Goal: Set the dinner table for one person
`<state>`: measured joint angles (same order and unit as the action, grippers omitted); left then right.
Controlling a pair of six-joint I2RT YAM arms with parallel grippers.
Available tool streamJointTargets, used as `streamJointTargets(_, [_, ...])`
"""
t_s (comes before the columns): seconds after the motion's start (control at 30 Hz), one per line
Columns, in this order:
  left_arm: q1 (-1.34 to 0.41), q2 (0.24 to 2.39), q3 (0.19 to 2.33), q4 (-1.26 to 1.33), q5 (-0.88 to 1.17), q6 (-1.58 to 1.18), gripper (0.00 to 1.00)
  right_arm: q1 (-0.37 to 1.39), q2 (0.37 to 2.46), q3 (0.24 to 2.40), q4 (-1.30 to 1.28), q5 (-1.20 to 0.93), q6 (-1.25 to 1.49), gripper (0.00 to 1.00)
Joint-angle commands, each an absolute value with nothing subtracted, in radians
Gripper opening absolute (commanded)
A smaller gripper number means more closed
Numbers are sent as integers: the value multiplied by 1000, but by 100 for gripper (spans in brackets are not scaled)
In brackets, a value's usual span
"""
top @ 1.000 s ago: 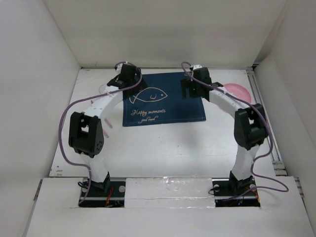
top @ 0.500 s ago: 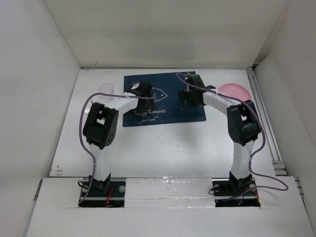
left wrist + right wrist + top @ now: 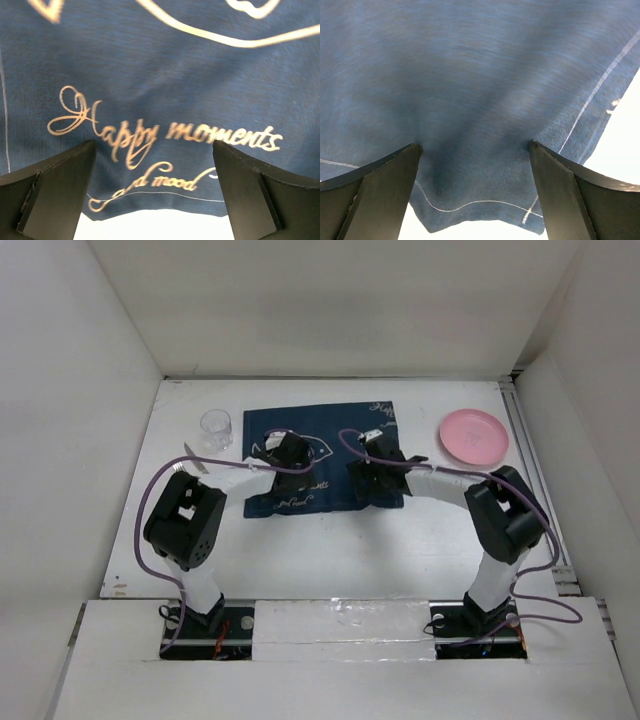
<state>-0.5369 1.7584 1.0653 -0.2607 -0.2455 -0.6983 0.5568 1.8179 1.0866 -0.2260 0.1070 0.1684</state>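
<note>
The navy blue placemat (image 3: 325,445) with a gold fish outline lies rumpled on the white dinner table (image 3: 320,550). My left gripper (image 3: 285,454) is open and low over the mat's left part. In the left wrist view the left gripper (image 3: 152,150) straddles the gold lettering on the mat (image 3: 165,75) near its near edge. My right gripper (image 3: 372,476) is open on the mat's near right corner. In the right wrist view the right gripper (image 3: 475,147) presses its tips into the cloth (image 3: 480,75), which creases between them.
A pink plate (image 3: 474,435) sits at the back right. A clear cup (image 3: 216,427) stands at the back left, with a thin utensil (image 3: 196,463) just in front of it. White walls close in the table on three sides.
Both arms have drawn back toward the near side, and the placemat has slid nearer with them and rumpled. The cup and the plate now show fully.
</note>
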Motion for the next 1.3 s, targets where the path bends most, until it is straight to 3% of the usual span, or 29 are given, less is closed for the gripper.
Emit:
streamJointTargets(0.0, [-624,1734,990,-356,-186,-767,100,617,1790,960,-330,55,296,95])
streamJointTargets(0.17, [-721,1677,971,-411,-216,-811,100,690,1626,878,-377,146,356,95])
streamJointTargets(0.43, [-732,1606,933,-472,-285,-845,100,655,1450,810,-457,230,376,96])
streamJointTargets(1.27, [-732,1517,1092,-482,-244,-827,100,505,1355,914,-419,153,270,98])
